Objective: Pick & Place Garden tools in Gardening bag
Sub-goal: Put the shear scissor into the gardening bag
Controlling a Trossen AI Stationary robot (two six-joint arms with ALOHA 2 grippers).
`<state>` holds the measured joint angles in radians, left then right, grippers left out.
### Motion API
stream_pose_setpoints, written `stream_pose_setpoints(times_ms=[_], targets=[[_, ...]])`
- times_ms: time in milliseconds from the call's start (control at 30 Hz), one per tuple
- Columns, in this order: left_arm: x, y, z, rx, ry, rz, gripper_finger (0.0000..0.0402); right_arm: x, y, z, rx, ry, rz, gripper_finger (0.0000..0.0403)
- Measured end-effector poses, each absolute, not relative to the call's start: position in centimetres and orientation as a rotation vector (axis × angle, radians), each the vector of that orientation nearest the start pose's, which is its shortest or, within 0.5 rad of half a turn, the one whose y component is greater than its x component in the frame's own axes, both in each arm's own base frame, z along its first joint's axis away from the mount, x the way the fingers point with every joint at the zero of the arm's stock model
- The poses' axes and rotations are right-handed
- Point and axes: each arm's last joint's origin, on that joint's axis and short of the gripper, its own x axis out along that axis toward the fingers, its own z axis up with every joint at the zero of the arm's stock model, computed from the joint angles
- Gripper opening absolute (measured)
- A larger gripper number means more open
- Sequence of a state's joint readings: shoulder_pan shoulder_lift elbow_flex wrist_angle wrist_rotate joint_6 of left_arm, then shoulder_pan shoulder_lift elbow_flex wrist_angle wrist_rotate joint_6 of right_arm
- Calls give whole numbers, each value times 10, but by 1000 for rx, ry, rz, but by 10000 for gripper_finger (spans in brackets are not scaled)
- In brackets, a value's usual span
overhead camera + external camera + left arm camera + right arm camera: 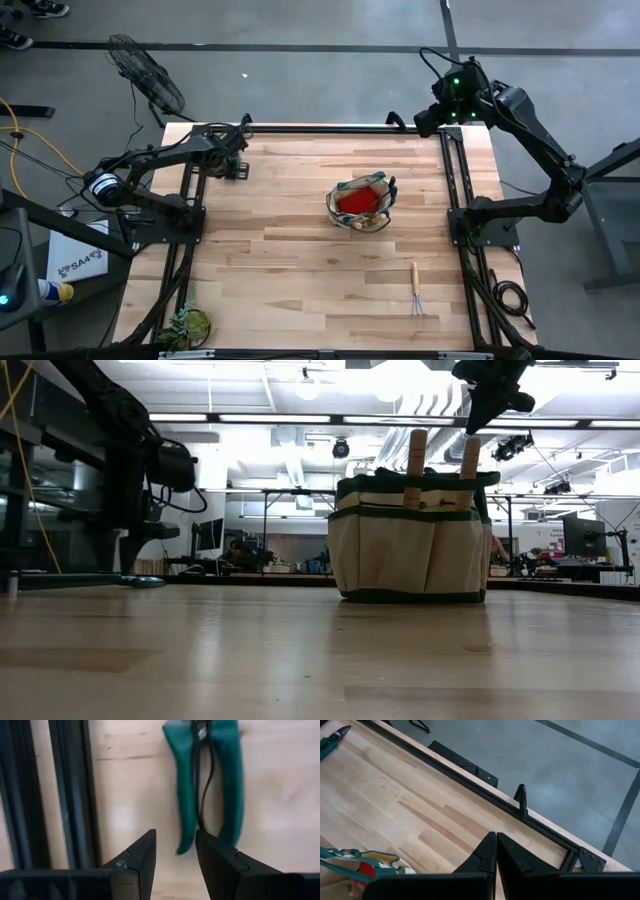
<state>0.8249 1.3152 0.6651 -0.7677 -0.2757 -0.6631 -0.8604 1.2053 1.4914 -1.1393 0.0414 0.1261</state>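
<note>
Left gripper (pixel 175 857) part-open, empty, above pruners (pixel 207 780).

— What's my table (pixel 290 260) carrying?
— I see the bag (pixel 361 203) mid-table, a hand rake (pixel 415 288) near the right side, pruners (pixel 207 780) at the far left, a plant (pixel 187 325) on the near-left corner.

Tan bag (pixel 408 550) — green trim, red cloth (pixel 358 203) inside, green-handled pruners (pixel 207 780), pale striped wood table (pixel 300 260)
</note>
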Motion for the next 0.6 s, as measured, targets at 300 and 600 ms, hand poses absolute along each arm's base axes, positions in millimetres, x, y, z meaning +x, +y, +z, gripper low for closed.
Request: stream_pose_setpoints(times_ms=[300,600], targets=[[130,152,164,-864,1107,1352,132,136,-160,403,462,756,-898,2],[132,155,153,-836,1205,1307,132,145,-170,394,483,798,-867,3]])
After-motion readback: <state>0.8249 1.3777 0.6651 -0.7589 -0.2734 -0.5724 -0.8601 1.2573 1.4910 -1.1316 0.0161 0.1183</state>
